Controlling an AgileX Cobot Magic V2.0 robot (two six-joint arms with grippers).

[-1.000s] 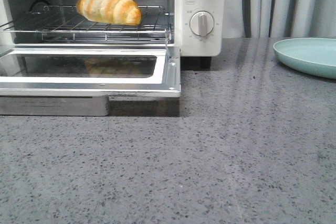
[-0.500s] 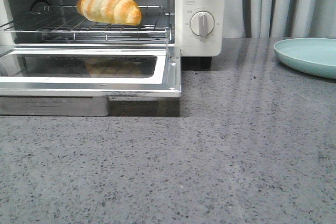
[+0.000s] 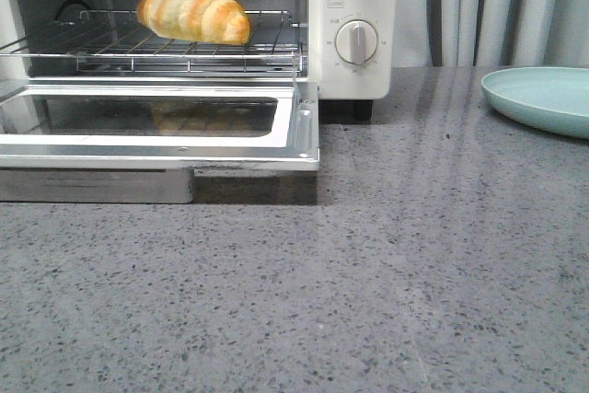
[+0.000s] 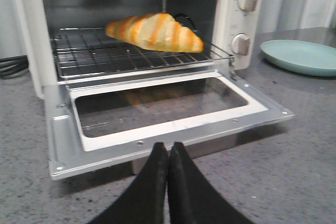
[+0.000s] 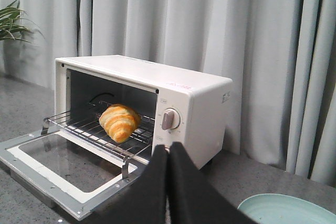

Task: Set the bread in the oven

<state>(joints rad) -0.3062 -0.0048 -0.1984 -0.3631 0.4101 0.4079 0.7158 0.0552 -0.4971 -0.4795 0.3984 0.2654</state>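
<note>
The bread (image 3: 194, 9), a golden striped croissant roll, lies on the wire rack (image 3: 101, 48) inside the cream-white oven (image 3: 354, 71). The oven's glass door (image 3: 156, 131) hangs open and flat. The bread also shows in the left wrist view (image 4: 155, 31) and in the right wrist view (image 5: 120, 122). My left gripper (image 4: 168, 145) is shut and empty, in front of the open door's edge. My right gripper (image 5: 167, 146) is shut and empty, off to the oven's knob side. Neither gripper shows in the front view.
A pale green plate (image 3: 543, 98) sits on the grey speckled counter (image 3: 368, 273) to the right of the oven; it also shows in the left wrist view (image 4: 299, 56). Grey curtains (image 5: 210, 24) hang behind. Black cables (image 4: 10, 66) lie left of the oven.
The front view has shifted very slightly; the bread and oven door stay as they were.
</note>
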